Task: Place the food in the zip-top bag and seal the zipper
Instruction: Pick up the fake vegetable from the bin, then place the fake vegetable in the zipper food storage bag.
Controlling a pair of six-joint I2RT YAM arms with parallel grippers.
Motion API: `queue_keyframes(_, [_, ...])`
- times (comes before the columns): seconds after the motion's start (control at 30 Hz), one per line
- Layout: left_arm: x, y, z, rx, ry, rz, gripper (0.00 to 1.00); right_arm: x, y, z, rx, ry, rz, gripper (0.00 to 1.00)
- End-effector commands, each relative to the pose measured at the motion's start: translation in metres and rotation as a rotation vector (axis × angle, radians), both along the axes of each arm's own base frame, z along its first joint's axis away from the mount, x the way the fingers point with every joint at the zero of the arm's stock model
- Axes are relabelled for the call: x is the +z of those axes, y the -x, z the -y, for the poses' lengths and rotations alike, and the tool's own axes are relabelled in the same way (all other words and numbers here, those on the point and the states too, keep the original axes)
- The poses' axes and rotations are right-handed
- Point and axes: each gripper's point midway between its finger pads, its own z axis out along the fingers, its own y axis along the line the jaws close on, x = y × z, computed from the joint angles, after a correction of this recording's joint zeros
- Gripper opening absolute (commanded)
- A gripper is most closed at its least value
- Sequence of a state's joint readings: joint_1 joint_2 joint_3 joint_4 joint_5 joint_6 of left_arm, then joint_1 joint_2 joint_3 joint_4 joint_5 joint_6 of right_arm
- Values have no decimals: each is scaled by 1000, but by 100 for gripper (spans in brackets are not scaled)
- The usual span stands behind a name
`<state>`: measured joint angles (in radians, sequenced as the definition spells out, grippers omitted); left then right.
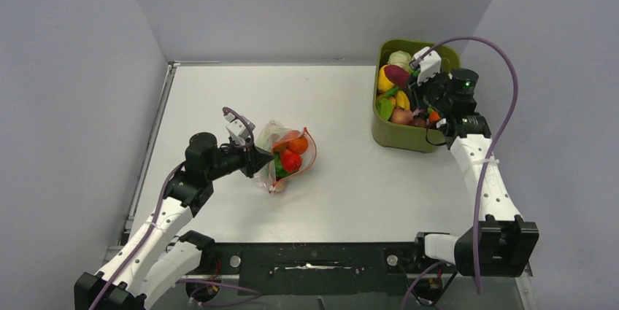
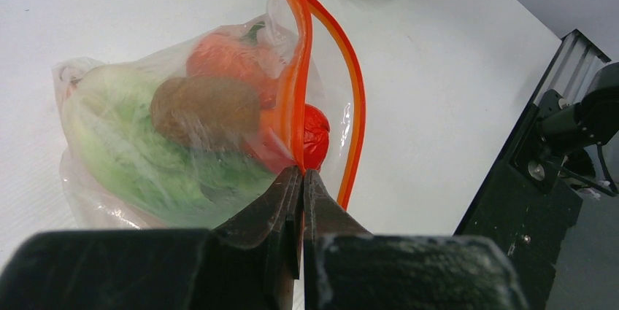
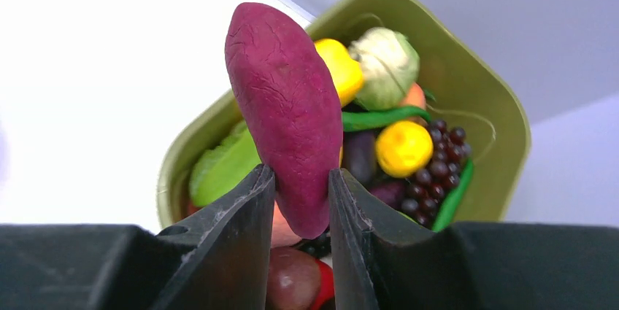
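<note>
Left wrist view: clear bag [image 2: 124, 135] lies on the table [image 2: 438, 55], green, brown, orange and red food [image 2: 204, 109] inside, mouth gaping; left gripper [image 2: 301, 173] pinched shut on its orange zipper [image 2: 295, 84]. Right wrist view: right gripper [image 3: 301, 173] clamps a purple sweet potato [image 3: 285, 91] — upright above the green tub [image 3: 496, 120] — more food heaped beneath.

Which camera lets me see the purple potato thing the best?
The right wrist camera. There the purple potato fills the middle, big and sharp, pinched by the right hand above the green tub. The top camera shows it only as a small purple blob. The left wrist camera doesn't show it.
</note>
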<state>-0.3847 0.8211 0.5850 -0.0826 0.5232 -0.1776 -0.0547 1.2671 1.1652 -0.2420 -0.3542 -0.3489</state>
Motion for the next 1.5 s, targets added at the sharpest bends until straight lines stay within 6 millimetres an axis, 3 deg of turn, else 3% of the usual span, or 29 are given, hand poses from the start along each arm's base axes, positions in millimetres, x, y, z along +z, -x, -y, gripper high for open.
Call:
queue_keyframes(0.0, [34, -3, 9, -32, 87, 82, 0, 26, 33, -42, 212, 97, 116, 16])
queue_keyframes(0.3, [51, -2, 15, -37, 145, 35, 0, 21, 94, -132, 608, 244, 146, 17])
queue_keyframes(0.4, [61, -3, 15, -35, 153, 41, 0, 14, 113, -155, 728, 269, 138, 17])
queue_keyframes(0.7, [66, -2, 15, -28, 158, 14, 0, -9, 164, -226, 974, 331, 147, 16])
queue_keyframes(1.13, [69, 0, 21, -51, 192, -31, 0, -67, 159, -276, 1013, 580, 46, 15])
queue_keyframes(1.47, [78, 1, 24, -56, 232, -35, 0, -67, 154, -314, 955, 661, 141, 16])
